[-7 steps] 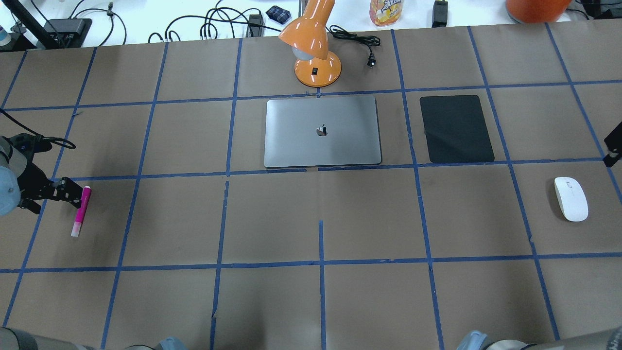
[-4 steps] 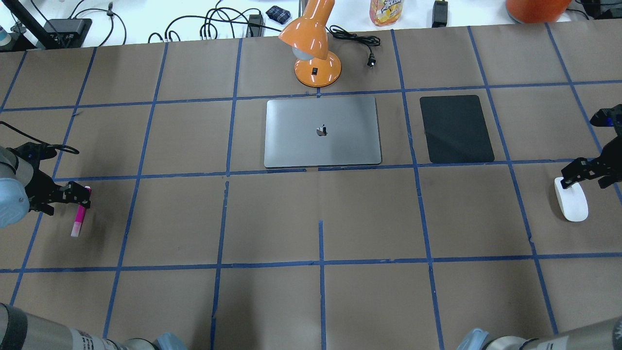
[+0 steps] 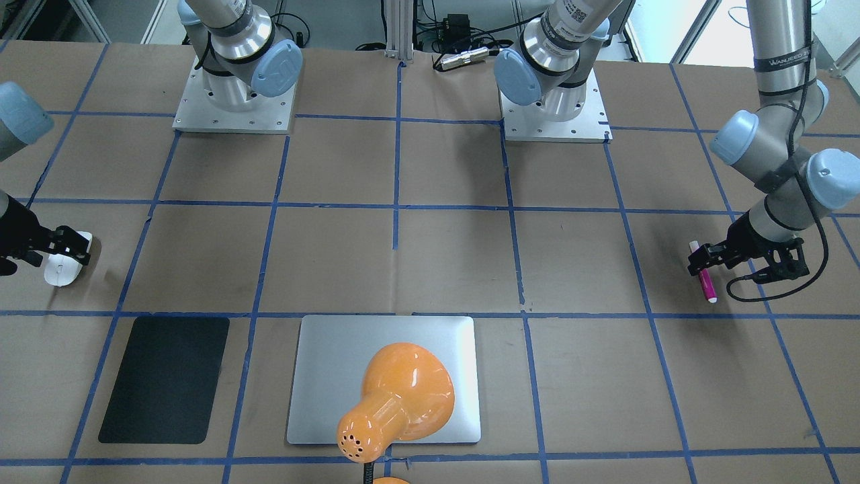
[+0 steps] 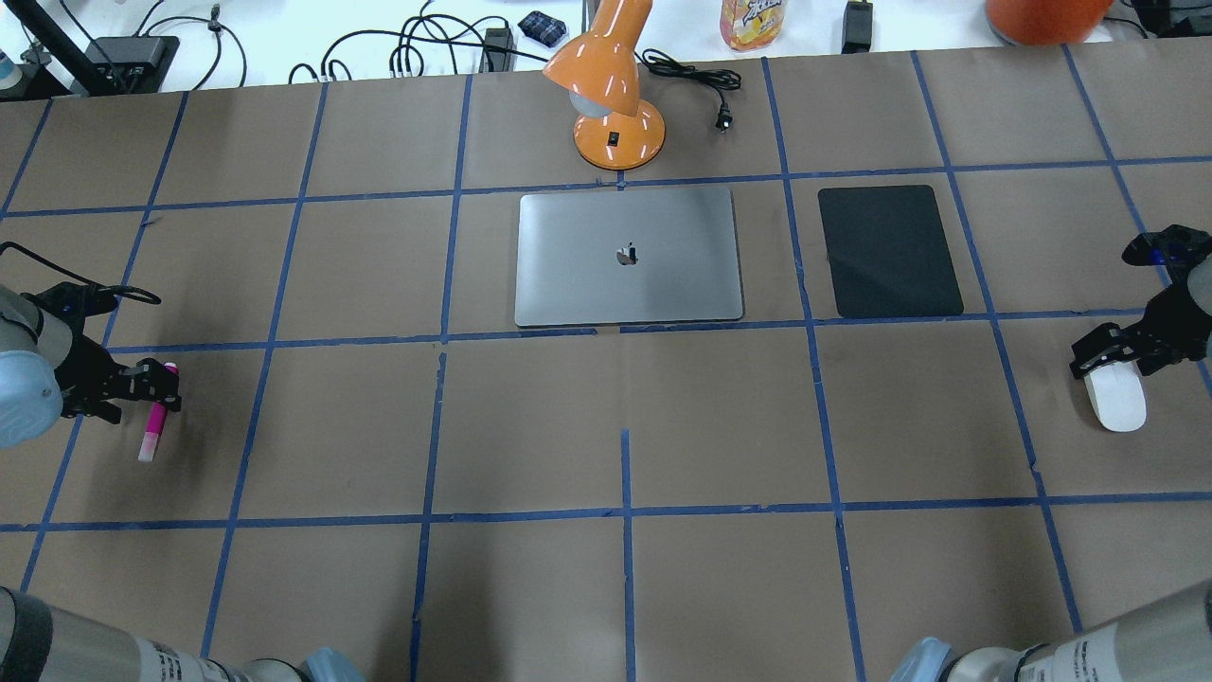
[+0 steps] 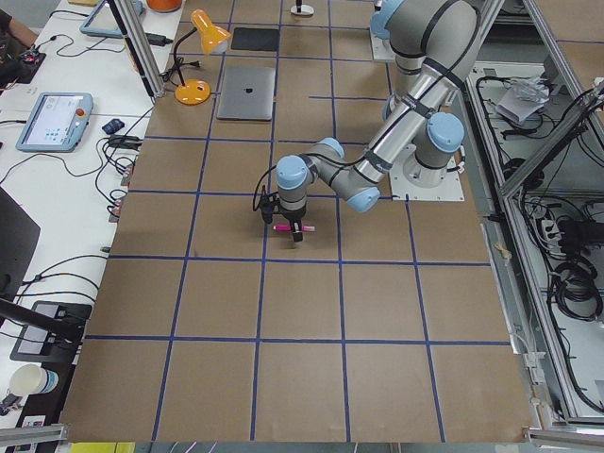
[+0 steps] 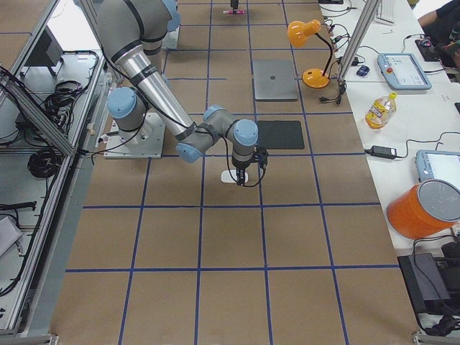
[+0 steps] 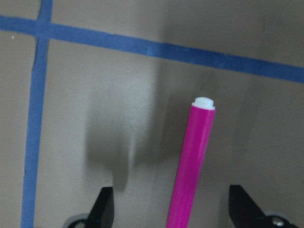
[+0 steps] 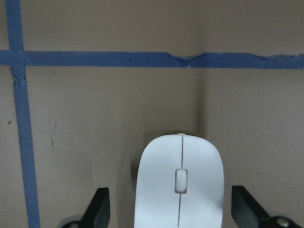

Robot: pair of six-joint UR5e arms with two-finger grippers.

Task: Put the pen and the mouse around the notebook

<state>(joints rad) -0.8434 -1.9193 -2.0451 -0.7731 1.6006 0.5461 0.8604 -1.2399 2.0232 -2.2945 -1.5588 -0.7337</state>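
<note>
The magenta pen (image 4: 150, 434) lies on the table at the far left. My left gripper (image 4: 159, 383) is open right over its far half, and in the left wrist view the pen (image 7: 191, 161) runs between the two fingers (image 7: 102, 208) with a gap on each side. The white mouse (image 4: 1118, 403) lies at the far right. My right gripper (image 4: 1098, 357) is open over its far end, with the mouse (image 8: 179, 183) centred between the fingers (image 8: 99, 208). The silver notebook (image 4: 587, 284) lies shut at the table's middle back.
An orange desk lamp (image 4: 617, 133) stands just behind the notebook, with its plug (image 4: 724, 119) lying beside it. A black mat (image 4: 888, 251) lies to the notebook's right. Blue tape lines grid the brown table (image 4: 625, 417).
My right arm came in from the right edge and brought its open gripper over the mouse's far end. My left gripper shifted slightly right over the pen. Pen and mouse have not moved.
</note>
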